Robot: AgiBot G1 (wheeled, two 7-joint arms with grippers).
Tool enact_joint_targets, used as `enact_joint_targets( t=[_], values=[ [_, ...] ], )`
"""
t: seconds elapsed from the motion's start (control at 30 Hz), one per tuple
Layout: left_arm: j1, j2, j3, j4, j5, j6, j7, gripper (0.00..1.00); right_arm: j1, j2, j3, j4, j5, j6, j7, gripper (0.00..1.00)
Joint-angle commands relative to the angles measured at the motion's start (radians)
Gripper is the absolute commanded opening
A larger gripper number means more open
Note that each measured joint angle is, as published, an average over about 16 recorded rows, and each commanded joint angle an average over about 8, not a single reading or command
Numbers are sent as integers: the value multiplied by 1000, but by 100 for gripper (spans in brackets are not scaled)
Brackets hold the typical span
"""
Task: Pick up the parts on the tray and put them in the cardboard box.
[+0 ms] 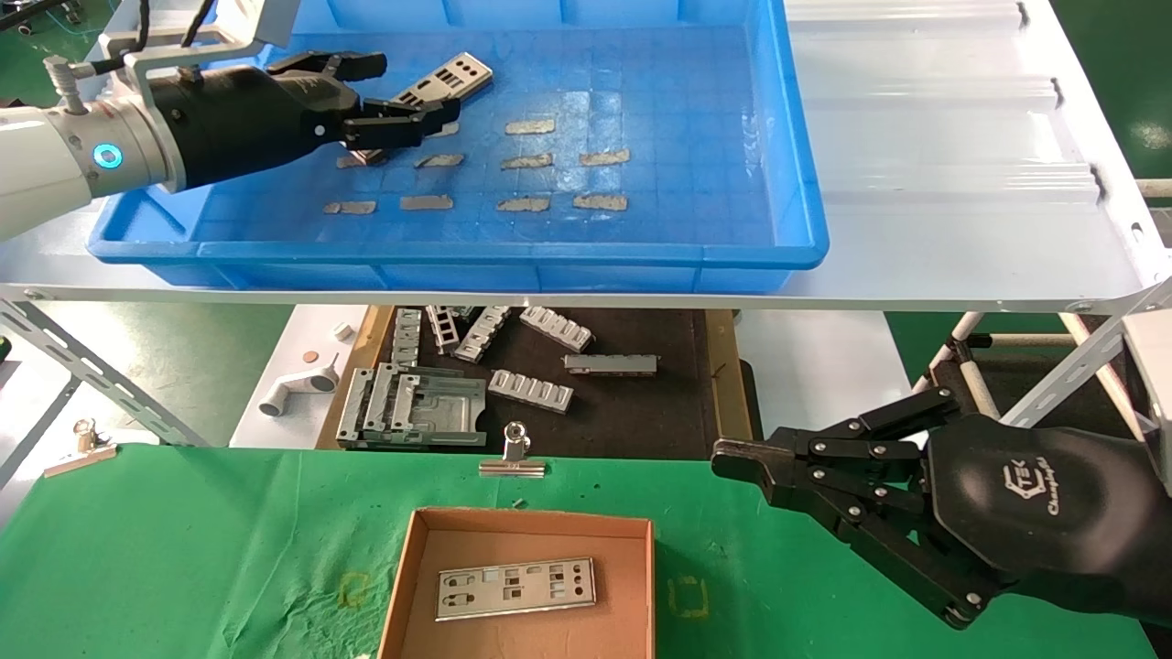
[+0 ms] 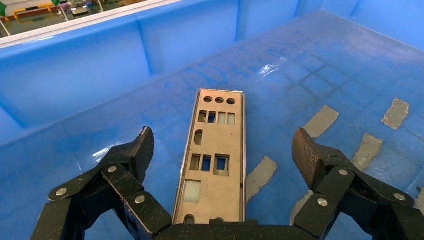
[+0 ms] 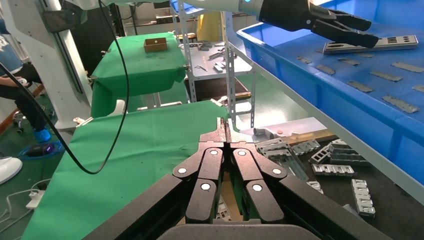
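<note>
One silver punched plate (image 1: 449, 81) lies on the floor of the blue tray (image 1: 458, 252) at its far left. My left gripper (image 1: 417, 87) is open over the plate's near end. In the left wrist view the plate (image 2: 215, 155) runs between the spread fingers (image 2: 137, 150) of the left gripper (image 2: 222, 137), and neither finger touches it. Another plate (image 1: 515, 588) lies flat in the cardboard box (image 1: 412, 567) on the green cloth. My right gripper (image 1: 723, 458) is shut and empty, parked to the right of the box; it also shows in the right wrist view (image 3: 227, 125).
Several tan tape strips (image 1: 529, 126) lie on the tray floor. Grey ribbed brackets (image 1: 531, 389) lie on a black mat below the shelf. A binder clip (image 1: 515, 453) holds the green cloth's far edge behind the box.
</note>
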Motion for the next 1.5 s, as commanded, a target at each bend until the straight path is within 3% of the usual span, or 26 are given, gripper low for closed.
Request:
enact_joint_targets(
  t=[0.03,0.13,1.5],
  values=[
    [-3,2,-1,8,-1,-1,4,8,0,0,0,0,0,0,0,0],
    [-5,4,-1,16,-2,-1,6,0,0,0,0,0,0,0,0,0],
    [-8,8,-6,35,-8,-23,54,0,0,0,0,0,0,0,0,0]
  ],
)
